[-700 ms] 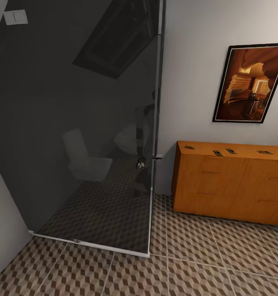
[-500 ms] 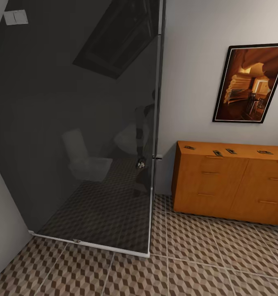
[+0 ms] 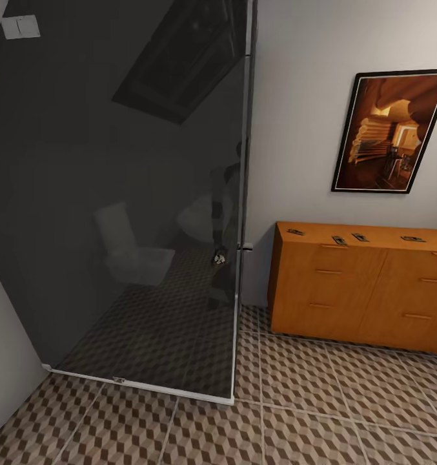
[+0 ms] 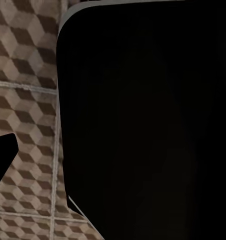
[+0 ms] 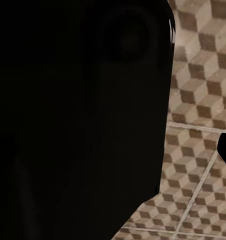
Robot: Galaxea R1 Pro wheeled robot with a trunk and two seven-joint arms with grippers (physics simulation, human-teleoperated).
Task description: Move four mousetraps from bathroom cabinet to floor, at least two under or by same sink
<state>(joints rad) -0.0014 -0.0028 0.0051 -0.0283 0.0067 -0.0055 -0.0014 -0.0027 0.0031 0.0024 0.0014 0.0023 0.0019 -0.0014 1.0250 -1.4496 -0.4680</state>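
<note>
The cabinet (image 3: 360, 284) stands against the far wall on the right, under a framed picture (image 3: 389, 131), and all four mousetraps lie flat on its top rather than in its drawers: one near the left end (image 3: 296, 232), two close together around the middle (image 3: 339, 240) (image 3: 360, 237), and one further right (image 3: 412, 239). That leaves them easy to lift straight off. None is on the bathroom floor (image 3: 308, 413) yet, so my guess is the robot is only approaching the cabinet. A dark glass shower screen (image 3: 128, 194) takes up the left side, dimly reflecting a toilet and the robot. Both wrist views look down at the cube-patterned tiles past a large black shape; I cannot tell whether either gripper is spread or closed, and nothing appears to be carried.
</note>
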